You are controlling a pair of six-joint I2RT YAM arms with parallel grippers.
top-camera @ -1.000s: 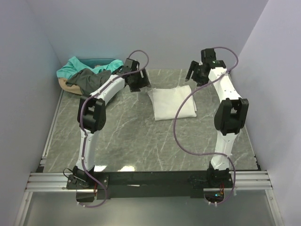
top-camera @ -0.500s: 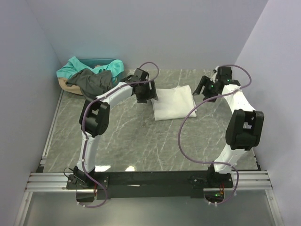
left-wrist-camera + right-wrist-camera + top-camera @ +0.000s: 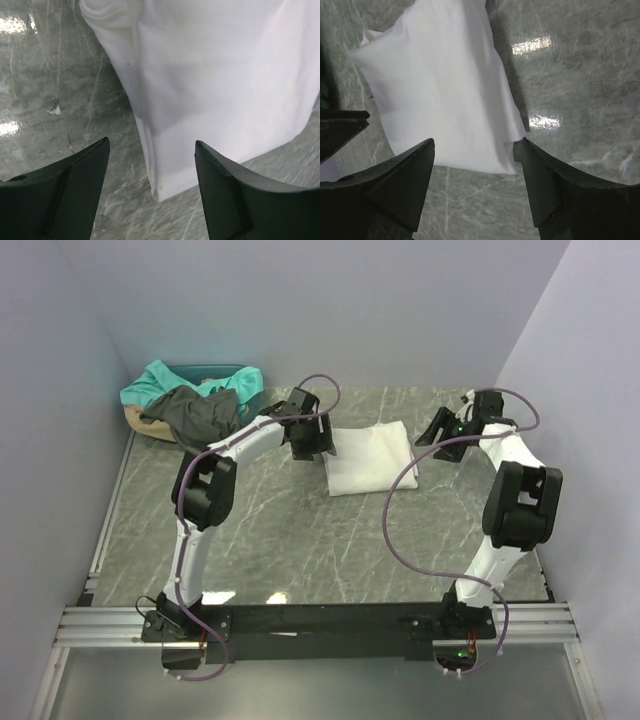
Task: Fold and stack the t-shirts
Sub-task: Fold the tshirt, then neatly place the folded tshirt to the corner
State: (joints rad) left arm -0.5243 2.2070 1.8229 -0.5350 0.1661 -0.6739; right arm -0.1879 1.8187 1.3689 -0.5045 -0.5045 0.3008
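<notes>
There are three t-shirts, one white t-shirt, one dark grey t-shirt and one teal t-shirt, plus one basket, one desk and two arms, the left arm and right arm.

The left arm and right arm share white links, black joint housings and a looping purple cable each. Matte black wedge fingers. Black crossbar at six o'clock carries both bases.

Plain pale lavender walls are closing in the grey-green marbled worktop along its far, left and right edges. Aluminium rails are running along its near edge. Light is glinting off the polished surface in small bright patches beside that near edge.
</notes>
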